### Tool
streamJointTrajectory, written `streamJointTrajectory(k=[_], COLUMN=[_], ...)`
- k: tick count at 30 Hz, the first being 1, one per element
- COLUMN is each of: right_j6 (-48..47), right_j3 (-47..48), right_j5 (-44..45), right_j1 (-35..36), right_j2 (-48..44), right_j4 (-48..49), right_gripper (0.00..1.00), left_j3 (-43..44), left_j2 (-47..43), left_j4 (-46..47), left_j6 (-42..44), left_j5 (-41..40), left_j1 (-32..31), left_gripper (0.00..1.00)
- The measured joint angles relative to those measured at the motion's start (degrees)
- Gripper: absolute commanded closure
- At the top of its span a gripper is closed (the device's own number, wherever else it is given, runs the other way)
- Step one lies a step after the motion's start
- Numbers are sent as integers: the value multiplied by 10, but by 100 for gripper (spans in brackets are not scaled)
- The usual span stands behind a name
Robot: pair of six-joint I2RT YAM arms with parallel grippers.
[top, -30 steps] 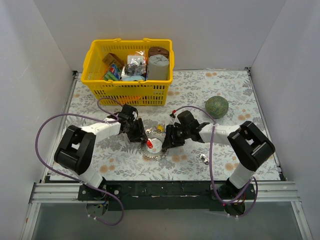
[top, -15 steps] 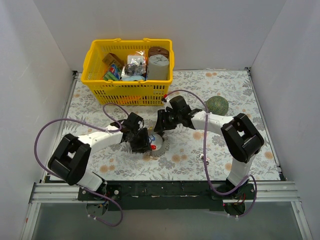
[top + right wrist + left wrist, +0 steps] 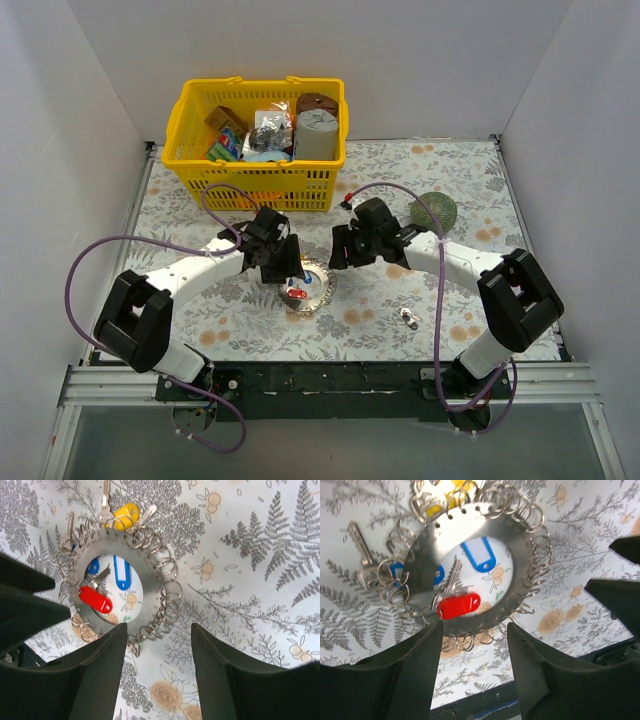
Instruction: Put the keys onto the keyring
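The keyring (image 3: 325, 285) is a flat silver disc with a hollow centre, small split rings round its rim, lying on the floral cloth. Keys with red (image 3: 297, 293), blue (image 3: 479, 554) and yellow (image 3: 125, 515) plastic heads hang at it; the red key (image 3: 459, 605) and a blue tag (image 3: 121, 572) sit inside the hollow. My left gripper (image 3: 285, 264) hovers just left of the ring, open and holding nothing. My right gripper (image 3: 338, 250) hovers at its upper right, open too. In each wrist view the keyring (image 3: 425, 555) (image 3: 150, 605) lies just beyond the fingertips, not between them.
A loose silver key (image 3: 408, 318) lies on the cloth to the right of the ring. A round greenish lump (image 3: 434, 211) sits at the back right. A yellow basket (image 3: 200, 180) full of items stands at the back. White walls close in three sides.
Both grippers have opened wider. The left gripper has risen from the ring, and the ring now lies flat. The right gripper has shifted slightly right.
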Motion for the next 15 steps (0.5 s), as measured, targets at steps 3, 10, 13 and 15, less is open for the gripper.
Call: streamJointTrajectory(k=[3,10,13,15], right_j6=[-1,6,6,5], right_j3=[-20,-85,-99,-103], right_j5=[-3,-34,-42,-46], right_j1=[0,1,3,7], right_j2=[-18,-33,-37,-40], right_j4=[1,4,5,4], right_gripper=[40,42,45,47], left_j3=[29,54,68,78], left_j2=[22,65,83,92], left_j4=[-1,-5,-11,-13], left_j6=[14,44,57,62], left_j5=[-4,10,21,28], left_j1=[3,34,51,57], left_gripper=[46,45,45,45])
